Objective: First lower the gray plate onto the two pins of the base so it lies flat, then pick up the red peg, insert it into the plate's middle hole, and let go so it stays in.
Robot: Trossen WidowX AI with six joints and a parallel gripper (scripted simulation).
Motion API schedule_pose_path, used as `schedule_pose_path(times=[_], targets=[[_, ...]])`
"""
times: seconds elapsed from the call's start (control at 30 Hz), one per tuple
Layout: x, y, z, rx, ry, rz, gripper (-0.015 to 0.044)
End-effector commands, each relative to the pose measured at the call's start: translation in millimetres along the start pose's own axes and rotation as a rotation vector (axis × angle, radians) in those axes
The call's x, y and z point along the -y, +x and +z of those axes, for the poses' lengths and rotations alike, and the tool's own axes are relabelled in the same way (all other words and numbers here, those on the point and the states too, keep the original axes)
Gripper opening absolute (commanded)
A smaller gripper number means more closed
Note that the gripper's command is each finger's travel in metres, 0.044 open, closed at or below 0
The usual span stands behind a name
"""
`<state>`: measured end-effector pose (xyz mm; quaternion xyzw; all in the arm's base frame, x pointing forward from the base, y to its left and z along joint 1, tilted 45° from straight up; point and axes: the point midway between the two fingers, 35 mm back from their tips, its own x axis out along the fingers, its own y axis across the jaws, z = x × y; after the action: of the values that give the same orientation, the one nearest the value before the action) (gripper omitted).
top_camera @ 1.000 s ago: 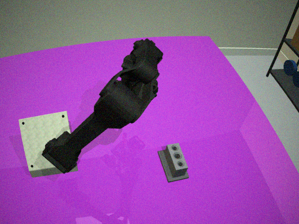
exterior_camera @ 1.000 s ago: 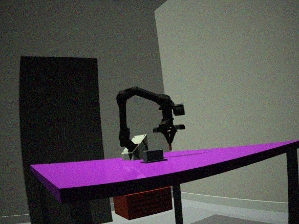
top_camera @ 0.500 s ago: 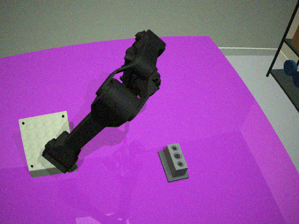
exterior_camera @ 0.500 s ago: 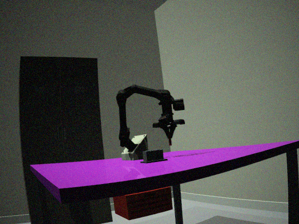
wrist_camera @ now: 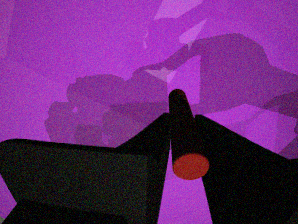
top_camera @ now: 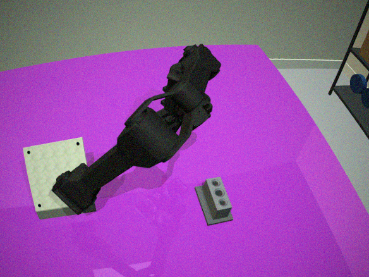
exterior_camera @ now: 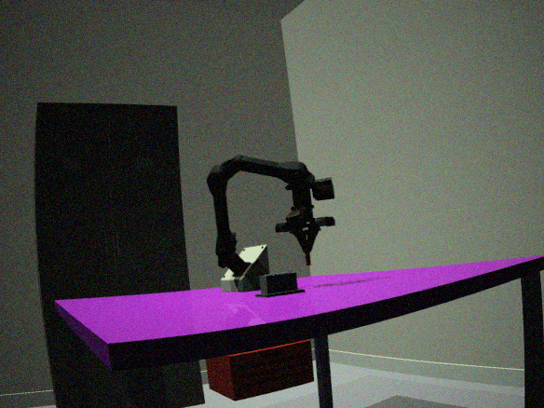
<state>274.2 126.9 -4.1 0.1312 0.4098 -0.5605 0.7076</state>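
The gray plate point(top_camera: 223, 213) point(exterior_camera: 278, 283), a thick block with three round holes along its top, sits level on the thin dark base point(top_camera: 203, 205) point(exterior_camera: 298, 292). The base sticks out beside it; the pins are not distinguishable. My gripper point(exterior_camera: 307, 251) point(wrist_camera: 181, 121) is shut on the red peg point(exterior_camera: 307, 262) point(wrist_camera: 191, 167), which hangs roughly upright, its lower end above the table. In the wrist view the peg's red upper end faces the camera and its shaft is dark between the fingers. In the top view the arm hides the peg and fingertips. The gripper is off to the side of the plate.
The arm's foot stands on a pale slanted block point(top_camera: 52, 177) point(exterior_camera: 253, 252) with small dark holes. The purple table point(top_camera: 268, 240) point(exterior_camera: 163, 321) has an edge on the right in the top view. A shelf rack point(top_camera: 339, 67) stands beyond it on the floor.
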Motion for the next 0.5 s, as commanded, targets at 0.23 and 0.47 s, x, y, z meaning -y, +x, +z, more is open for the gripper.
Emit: schedule_pose_path(times=[0.23, 0.47], targets=[[-9.8, -6.1, 32.0, -0.009, 0.017, 0.022, 0.0000], [-13.2, -7.0, 52.4, -0.009, 0.016, 0.024, 0.0000]])
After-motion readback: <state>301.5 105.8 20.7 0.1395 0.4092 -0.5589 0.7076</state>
